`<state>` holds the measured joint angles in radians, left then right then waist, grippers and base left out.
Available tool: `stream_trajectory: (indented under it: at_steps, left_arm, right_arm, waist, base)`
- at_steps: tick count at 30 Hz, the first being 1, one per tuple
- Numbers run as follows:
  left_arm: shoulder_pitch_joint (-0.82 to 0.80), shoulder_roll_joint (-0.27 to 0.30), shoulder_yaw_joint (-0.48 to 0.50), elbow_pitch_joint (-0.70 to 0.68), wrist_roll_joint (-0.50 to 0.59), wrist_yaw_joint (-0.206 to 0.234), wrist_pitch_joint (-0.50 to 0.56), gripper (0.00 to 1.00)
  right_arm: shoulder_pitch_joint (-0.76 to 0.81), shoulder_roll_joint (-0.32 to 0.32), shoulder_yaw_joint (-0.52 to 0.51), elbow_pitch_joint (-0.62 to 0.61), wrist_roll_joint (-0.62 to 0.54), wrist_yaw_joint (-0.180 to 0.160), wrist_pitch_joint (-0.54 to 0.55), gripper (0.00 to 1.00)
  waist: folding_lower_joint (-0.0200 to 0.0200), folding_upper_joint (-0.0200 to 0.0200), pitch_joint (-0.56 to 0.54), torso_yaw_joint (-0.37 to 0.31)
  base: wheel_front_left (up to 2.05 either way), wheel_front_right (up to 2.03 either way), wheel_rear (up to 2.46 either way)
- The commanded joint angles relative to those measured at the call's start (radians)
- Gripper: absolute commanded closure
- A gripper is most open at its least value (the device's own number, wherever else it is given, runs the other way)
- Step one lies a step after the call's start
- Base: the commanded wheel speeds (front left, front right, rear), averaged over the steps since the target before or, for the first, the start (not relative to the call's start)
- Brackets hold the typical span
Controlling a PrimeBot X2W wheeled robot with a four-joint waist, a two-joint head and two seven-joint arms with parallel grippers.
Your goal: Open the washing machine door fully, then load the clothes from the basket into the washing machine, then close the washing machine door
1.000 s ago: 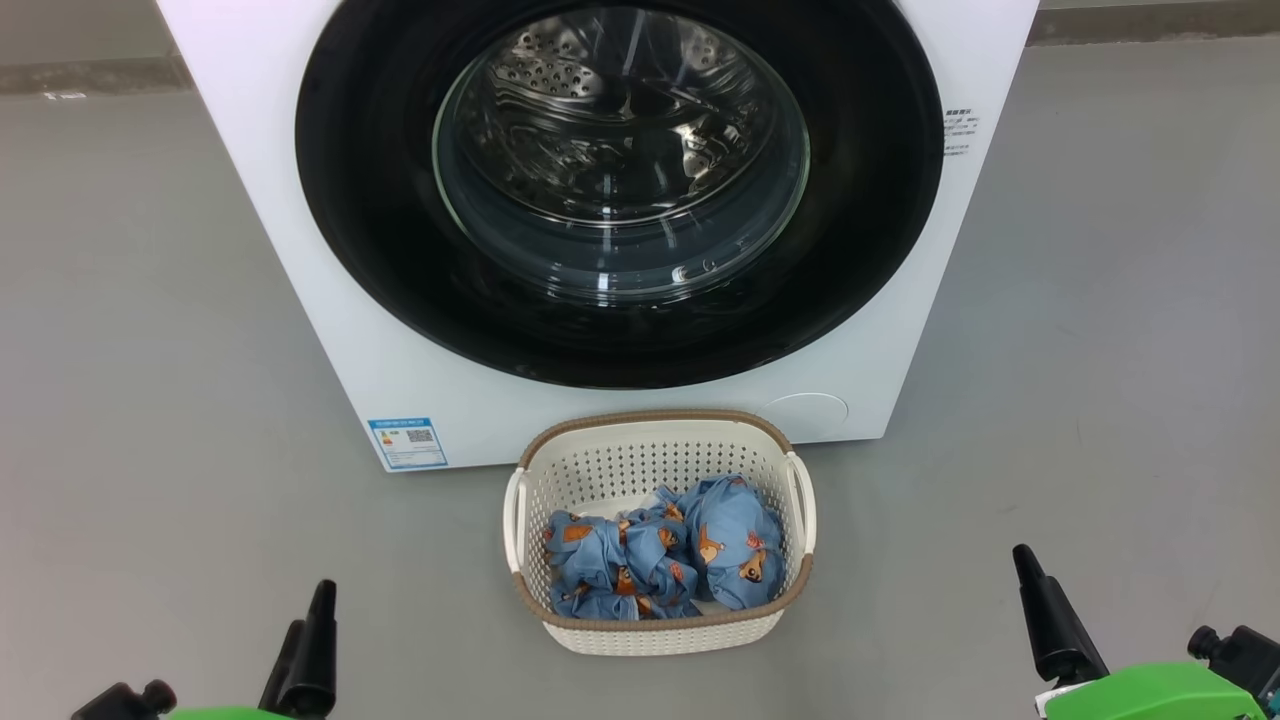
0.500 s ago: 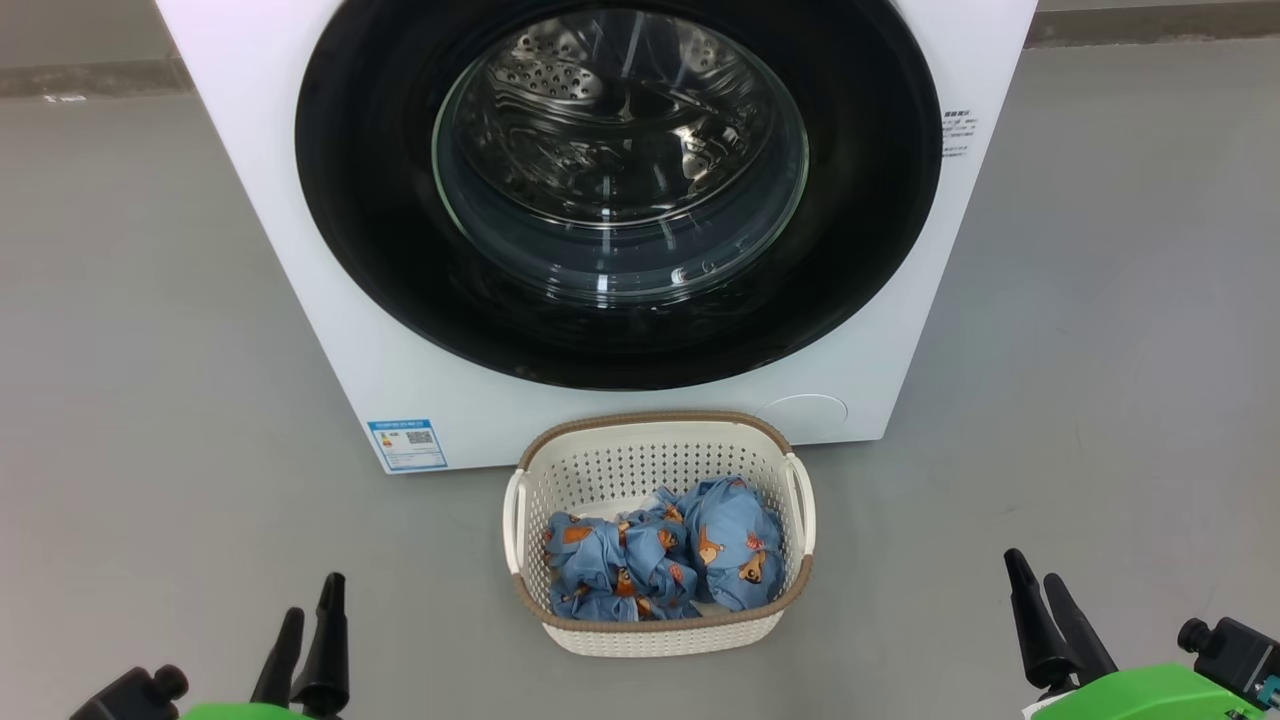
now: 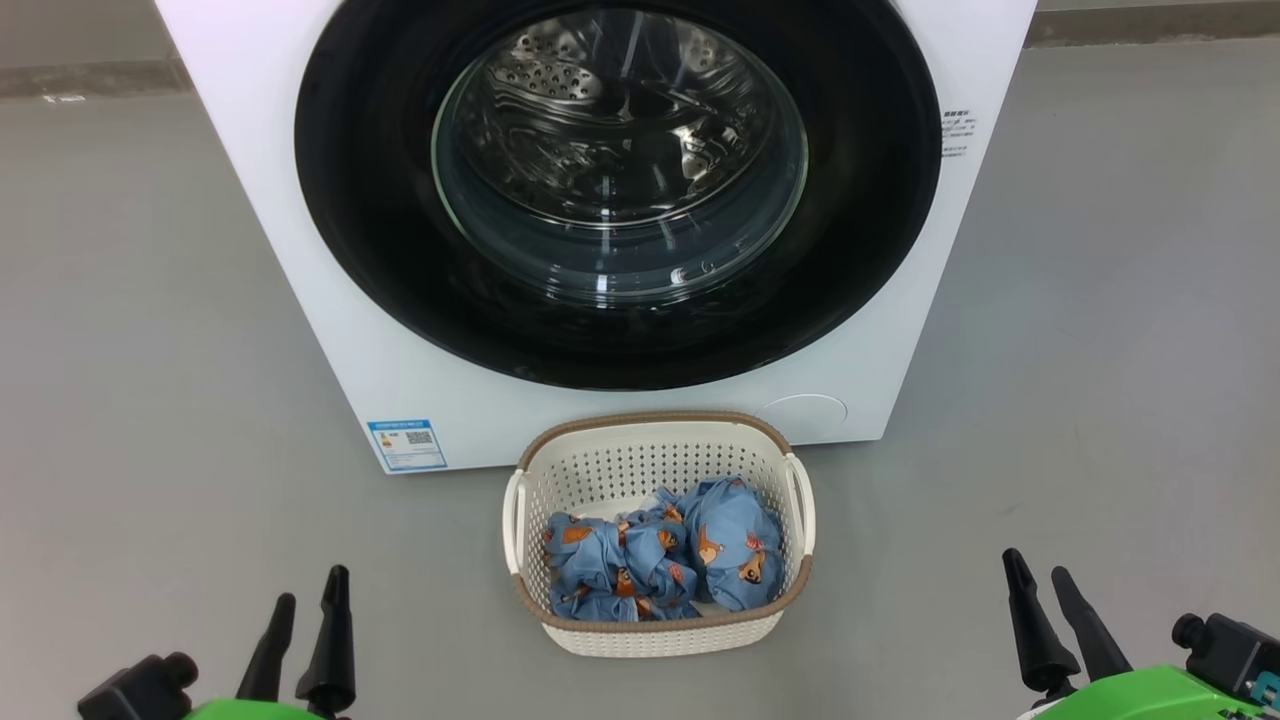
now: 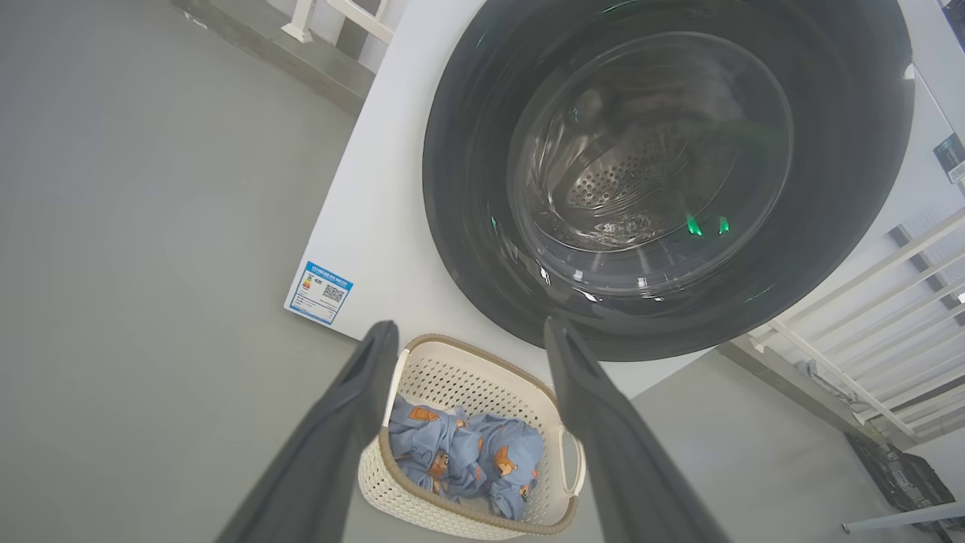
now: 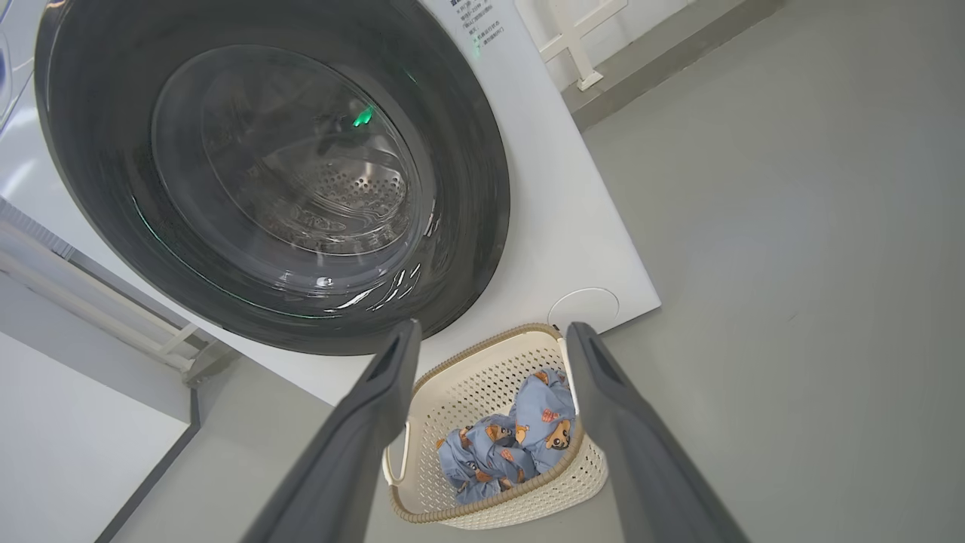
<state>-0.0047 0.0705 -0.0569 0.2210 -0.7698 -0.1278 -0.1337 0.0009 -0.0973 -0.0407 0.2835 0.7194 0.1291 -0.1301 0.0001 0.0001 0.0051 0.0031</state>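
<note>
A big white front-loading washing machine [image 3: 330, 330] stands on a grey floor [image 3: 150, 350]. Its large round door [image 3: 870, 200], a glossy black rim around a bulging clear glass window, is closed, and the perforated steel drum [image 3: 600, 90] shows through the glass. A blue label [image 3: 407, 444] with a QR code sits at the machine's lower left. Small dark print [image 3: 958, 133] sits right of the door. Neither is legible. Just in front, a small cream-white perforated plastic basket [image 3: 660, 640] with a brown woven-look rim holds bundled light blue clothes [image 3: 730, 540] printed with orange-brown bears. The left gripper [image 3: 312, 584] and right gripper [image 3: 1034, 562] hover either side of the basket, well apart from it, fingers spread and empty.
</note>
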Motion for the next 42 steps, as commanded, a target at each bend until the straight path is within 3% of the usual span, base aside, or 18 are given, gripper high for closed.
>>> stream_trajectory:
  at_steps: [1, 42]
  left_arm:
    - [-0.03, 0.02, 0.018, -0.033, 0.027, -0.002, -0.012, 0.0]
    - [-0.036, 0.046, 0.027, -0.038, 0.414, -0.003, -0.128, 0.0]
  right_arm:
    - [-0.012, -0.017, 0.021, -0.031, -0.032, 0.001, -0.017, 0.0]
    - [0.018, -0.043, 0.02, -0.08, -0.442, 0.002, -0.132, 0.0]
  waist:
    - [-0.0001, -0.0001, 0.0, 0.0]
    - [-0.0001, -0.0001, 0.008, -0.01]
  base:
    - [0.0, 0.0, 0.0]
    - [0.0, 0.0, 0.0]
